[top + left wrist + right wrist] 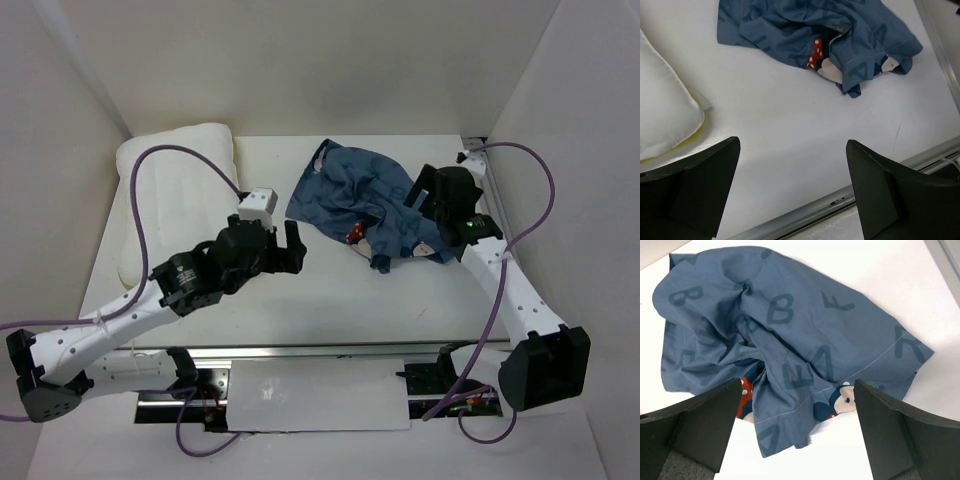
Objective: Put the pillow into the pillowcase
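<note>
The pillow (175, 190), plump and white with a pale yellow trim, lies at the far left corner of the surface (330, 300), its outer side pushed up against the left wall (60, 120). It is well apart from the pillowcase (365, 205). That denim-blue cloth, printed with letters and cartoon mouse faces, sits right of centre toward the back in a crumpled heap. Its folds are bunched over one another and a red spotted bow shows through a gap.

The case is collapsed, so no open mouth is visible. The right wrist view shows a stitched hem running along the near edge of the heap, and that is probably where the opening lies. Which layer is top and which is bottom cannot be told.

The right fingers (900, 435) hang spread wide above that hemmed edge, holding nothing, apparently lined up to pinch one layer and lift it. The left fingers (705, 185) are just as wide and also empty. They are over bare surface between the two items, with the pillow's yellow-edged corner just to their left and the case ahead of them.

Judged from this layout, the task has barely begun. The case needs spreading and its mouth needs holding open before the pillow can be drawn across. Grabbing both layers of cloth together would shut the mouth, and that is the main risk.
</note>
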You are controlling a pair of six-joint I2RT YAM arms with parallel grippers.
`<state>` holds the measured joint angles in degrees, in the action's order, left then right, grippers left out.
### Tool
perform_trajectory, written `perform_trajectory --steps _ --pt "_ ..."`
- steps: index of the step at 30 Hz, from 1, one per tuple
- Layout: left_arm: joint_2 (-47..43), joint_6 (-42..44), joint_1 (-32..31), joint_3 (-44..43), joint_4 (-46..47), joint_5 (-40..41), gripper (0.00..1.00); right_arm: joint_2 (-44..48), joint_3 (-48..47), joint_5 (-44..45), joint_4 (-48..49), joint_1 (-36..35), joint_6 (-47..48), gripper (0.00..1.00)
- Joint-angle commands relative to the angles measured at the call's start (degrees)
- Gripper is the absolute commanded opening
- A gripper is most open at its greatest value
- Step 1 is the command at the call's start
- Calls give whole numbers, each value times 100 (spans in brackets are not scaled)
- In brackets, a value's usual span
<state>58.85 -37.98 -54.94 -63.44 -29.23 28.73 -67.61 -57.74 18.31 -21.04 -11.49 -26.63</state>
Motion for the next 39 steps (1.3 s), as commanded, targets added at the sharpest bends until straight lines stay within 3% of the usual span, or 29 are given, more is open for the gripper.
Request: perform_trajectory --steps 1,4,7,10,13,20,27,31,32,34,39 --pt "450 185 1 60 331 -157 100 231 -98 446 38 -47 -290 100" --pt "1161 632 1 -62 918 -597 100 231 121 943 143 -47 -429 100" --pt "2444 1001 -227 -657 1200 -1000 100 48 263 1377 -58 233 -975 100" --pt "3587 1309 -412 -1143 1516 -1614 100 -286 211 923 -234 585 -975 100" --pt "4657 1363 -474 -2168 1719 -2011 100 -646 210 396 -313 1121 -923 100" --pt "6286 1600 -474 -3883 1316 -1301 100 -658 429 419 -595 1798 -1142 100" --pt "6815 1267 -166 -4238 946 -826 85 -86 772 745 -542 1913 -1608 100" --pt "6868 1266 -105 -4238 946 -290 70 -93 834 447 -480 1913 -1608 100" --pt "6868 1266 -105 -4238 946 -228 39 -94 834 385 -480 1913 -1608 100" --pt "6868 1214 -105 -4291 771 -44 0 -225 834 174 -480 1913 -1608 100" --pt "6360 942 9 -4143 656 536 0 -279 1273 -448 -480 1913 -1259 100"
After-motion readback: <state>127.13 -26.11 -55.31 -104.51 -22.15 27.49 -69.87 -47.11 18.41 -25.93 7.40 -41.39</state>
